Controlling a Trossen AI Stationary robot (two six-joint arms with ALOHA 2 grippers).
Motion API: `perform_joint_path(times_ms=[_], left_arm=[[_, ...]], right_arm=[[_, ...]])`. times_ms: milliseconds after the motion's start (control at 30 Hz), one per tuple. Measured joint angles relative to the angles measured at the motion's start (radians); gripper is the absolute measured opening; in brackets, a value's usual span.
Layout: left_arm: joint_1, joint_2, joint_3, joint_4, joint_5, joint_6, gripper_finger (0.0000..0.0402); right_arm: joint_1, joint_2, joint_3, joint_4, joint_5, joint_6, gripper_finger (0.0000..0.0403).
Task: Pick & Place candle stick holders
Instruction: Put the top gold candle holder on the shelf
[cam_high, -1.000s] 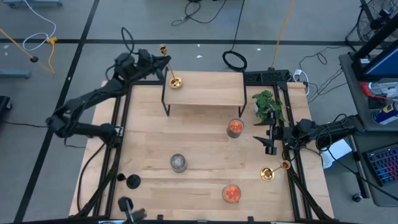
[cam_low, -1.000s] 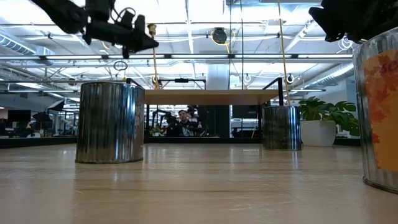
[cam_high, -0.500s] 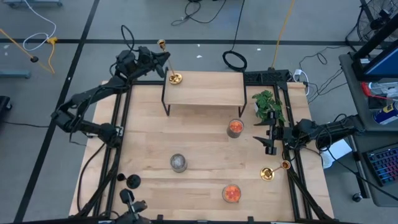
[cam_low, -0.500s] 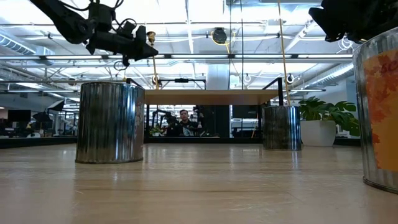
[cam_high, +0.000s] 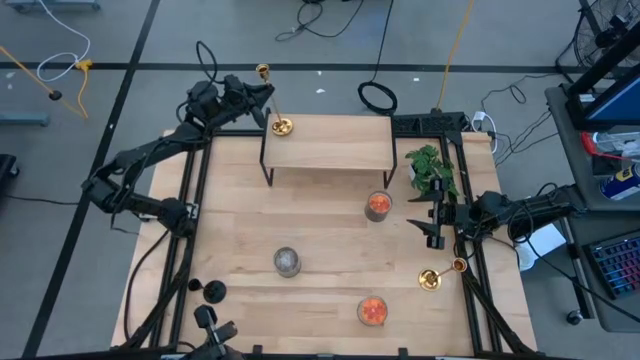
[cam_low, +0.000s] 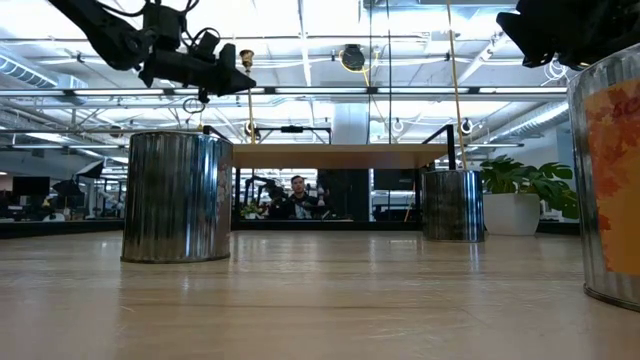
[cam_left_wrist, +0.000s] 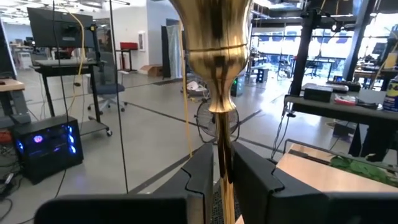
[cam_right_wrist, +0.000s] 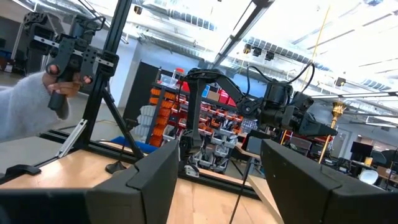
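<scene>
— What moved in the last second?

— The left gripper (cam_high: 262, 96), clamped on a gold candlestick (cam_high: 272, 103), shifted toward the far left corner of the raised shelf (cam_high: 330, 145). The candlestick's round base now sits at that corner, slightly farther back than before.

— And from the desk-level camera?

— There the left gripper (cam_low: 235, 80) has drifted slightly, carrying the candlestick's cup (cam_low: 246, 58) lower. The left arm's elbow swung inward too.

Gold candlestick (cam_high: 272, 100) upright on shelf corner, second gold (cam_high: 436, 276) at right edge; black one (cam_high: 214, 292); grey cup (cam_high: 287, 261), orange cups (cam_high: 378, 205) (cam_high: 372, 309) on table.
</scene>
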Motion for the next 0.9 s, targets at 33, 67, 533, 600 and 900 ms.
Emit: perform_joint_path(times_ms=[33,67,533,600,900], left_arm=[[0.0,0.0,0.0,0.0,0.0,0.0,0.0062],[0.0,0.0,0.0,0.0,0.0,0.0,0.0062],[0.0,0.0,0.0,-0.025,0.019,0.024,0.0083],[0.0,0.0,0.0,-0.032,0.02,0.024,0.0104],[0.0,0.0,0.0,-0.032,0.034,0.023,0.019]], right_arm=[[0.0,0.0,0.0,0.0,-0.001,0.0,0.0224],[0.0,0.0,0.0,0.0,-0.002,0.0,0.0224],[0.0,0.0,0.0,-0.036,-0.003,0.066,0.0224],[0.0,0.0,0.0,-0.08,-0.003,0.064,0.0224],[0.002,0.0,0.0,-0.289,-0.172,0.172,0.0224]])
